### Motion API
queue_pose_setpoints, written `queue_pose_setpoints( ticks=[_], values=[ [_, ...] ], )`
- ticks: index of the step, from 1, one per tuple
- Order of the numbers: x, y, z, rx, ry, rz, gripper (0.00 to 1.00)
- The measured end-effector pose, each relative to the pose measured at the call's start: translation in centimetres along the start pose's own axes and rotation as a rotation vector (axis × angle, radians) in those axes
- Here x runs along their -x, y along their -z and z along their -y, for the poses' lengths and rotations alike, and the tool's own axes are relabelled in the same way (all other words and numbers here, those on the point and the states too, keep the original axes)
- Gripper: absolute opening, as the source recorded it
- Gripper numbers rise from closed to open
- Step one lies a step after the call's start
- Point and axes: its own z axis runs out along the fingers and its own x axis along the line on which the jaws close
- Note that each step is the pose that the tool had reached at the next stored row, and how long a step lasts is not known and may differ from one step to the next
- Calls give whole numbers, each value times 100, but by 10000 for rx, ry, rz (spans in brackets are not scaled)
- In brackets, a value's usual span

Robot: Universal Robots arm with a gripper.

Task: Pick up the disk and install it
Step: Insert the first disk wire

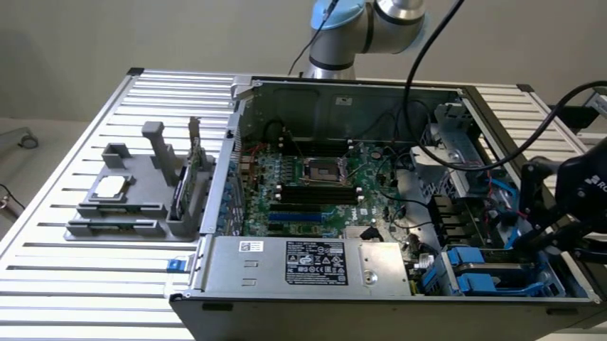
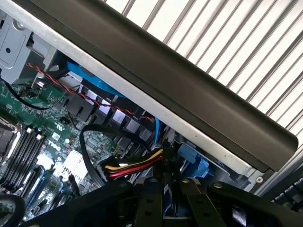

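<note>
My gripper (image 1: 533, 240) reaches down into the drive bay at the exterior view's right end of the open computer case (image 1: 284, 89). In the wrist view its two black fingers (image 2: 150, 204) stand close together on a thin blue-edged piece (image 2: 167, 191), the disk seen edge-on; its label face is hidden. Blue plastic carriers (image 1: 474, 271) sit in the bay just beside the gripper, and one (image 2: 195, 160) lies right ahead of the fingers under the case's dark rim (image 2: 189, 94).
A grey power-supply box (image 1: 303, 263) lies along the case's near edge beside the motherboard (image 1: 313, 185). A red, yellow and black cable bundle (image 2: 132, 166) runs close to the fingers. A grey fixture (image 1: 133, 206) holding a small silver chip (image 1: 109, 187) stands on the slatted table (image 1: 76, 284).
</note>
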Motion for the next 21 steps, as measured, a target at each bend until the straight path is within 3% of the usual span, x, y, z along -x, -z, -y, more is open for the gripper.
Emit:
queue_pose_setpoints(
  ticks=[7, 21],
  values=[
    [2, 6, 2, -26, -327, -332, 17],
    [4, 6, 3, -315, -1443, -794, 17]
  ],
)
